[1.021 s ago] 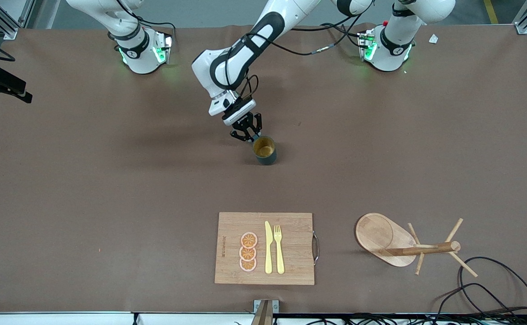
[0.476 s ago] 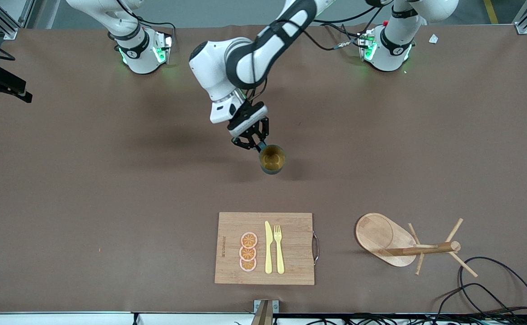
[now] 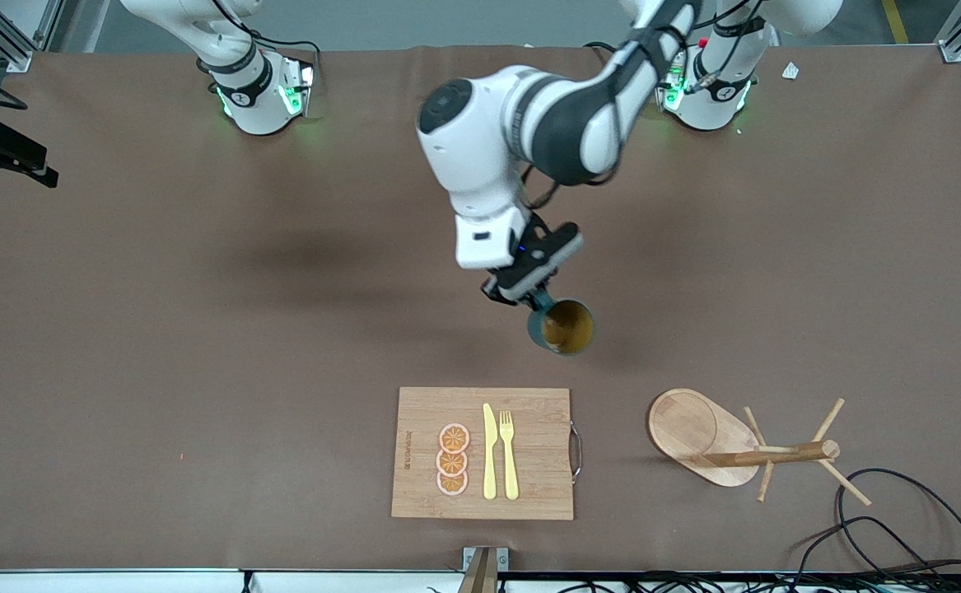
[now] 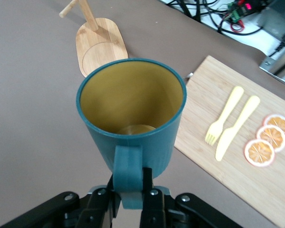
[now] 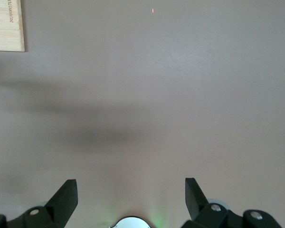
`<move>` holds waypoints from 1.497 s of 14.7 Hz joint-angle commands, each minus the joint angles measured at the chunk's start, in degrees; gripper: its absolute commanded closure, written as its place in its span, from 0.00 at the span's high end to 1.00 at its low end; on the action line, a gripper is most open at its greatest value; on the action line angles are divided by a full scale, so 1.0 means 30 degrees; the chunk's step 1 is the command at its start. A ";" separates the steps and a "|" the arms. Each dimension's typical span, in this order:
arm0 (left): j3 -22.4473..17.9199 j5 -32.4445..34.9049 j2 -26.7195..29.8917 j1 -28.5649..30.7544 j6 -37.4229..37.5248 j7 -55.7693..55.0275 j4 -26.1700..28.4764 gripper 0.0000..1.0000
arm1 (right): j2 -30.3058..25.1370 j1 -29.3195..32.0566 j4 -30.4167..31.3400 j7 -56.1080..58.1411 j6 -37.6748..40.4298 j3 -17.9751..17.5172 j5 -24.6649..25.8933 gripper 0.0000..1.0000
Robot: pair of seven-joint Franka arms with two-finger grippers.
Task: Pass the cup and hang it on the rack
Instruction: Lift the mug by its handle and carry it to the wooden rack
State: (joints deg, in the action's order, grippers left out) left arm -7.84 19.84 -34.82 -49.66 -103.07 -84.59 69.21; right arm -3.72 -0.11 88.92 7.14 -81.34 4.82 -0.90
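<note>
Two white arms rise from bases along one edge of a table (image 3: 118, 329) covered in matte brown cloth. In the front view the left arm reaches out over the middle of the table, and its left gripper (image 3: 529, 298) is clamped on the handle of the cup (image 3: 561, 327), a smooth teal cylinder with a mustard-yellow inside, carried in the air over bare cloth, its mouth tipped toward the camera. Nearer the camera lies a rectangular bamboo cutting board (image 3: 529, 445) with a fine straight grain and a thin metal handle at one end; on it sit a pale yellow plastic knife (image 3: 488, 453), a matching fork (image 3: 509, 453) and three flat round orange slices (image 3: 452, 459). Toward the left arm's end of the table stands the rack (image 3: 744, 449), light wood with an oval flat base, one round post and thin angled pegs. Black cables (image 3: 900, 527) loop near it. In the left wrist view the black fingers (image 4: 147, 199) pinch the thick looped handle, and the cup's round rim stands above them; the board, cutlery, slices and rack base show past it. In the right wrist view the right gripper (image 5: 130, 199) hangs over plain brown cloth, its two dark fingers spread wide and holding nothing, with one corner of the board in sight; this arm waits.
</note>
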 commanded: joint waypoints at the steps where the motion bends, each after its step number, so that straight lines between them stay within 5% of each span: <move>1: 0.0153 -0.1595 0.0764 0.1576 -0.1495 0.1473 0.0573 0.00 | -0.0313 0.0182 0.0272 0.0463 -0.0190 -0.0143 0.0213 1.00; 10: 0.0182 -0.9416 0.1469 0.6119 -0.2966 0.8444 0.0485 0.00 | -0.0314 0.0123 0.0272 0.0463 -0.0161 -0.0172 0.0242 1.00; 22: 0.0182 -2.0695 0.1675 1.1509 -0.1946 1.4860 0.0660 0.00 | -0.0314 0.0152 0.0302 0.0463 0.0015 -0.0172 0.0242 1.00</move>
State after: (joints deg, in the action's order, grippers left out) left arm -7.79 -37.46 -30.58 -17.90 -110.74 -43.65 70.05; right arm -3.72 -0.11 88.97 7.83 -81.35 4.74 -0.87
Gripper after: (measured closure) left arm 0.789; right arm 0.000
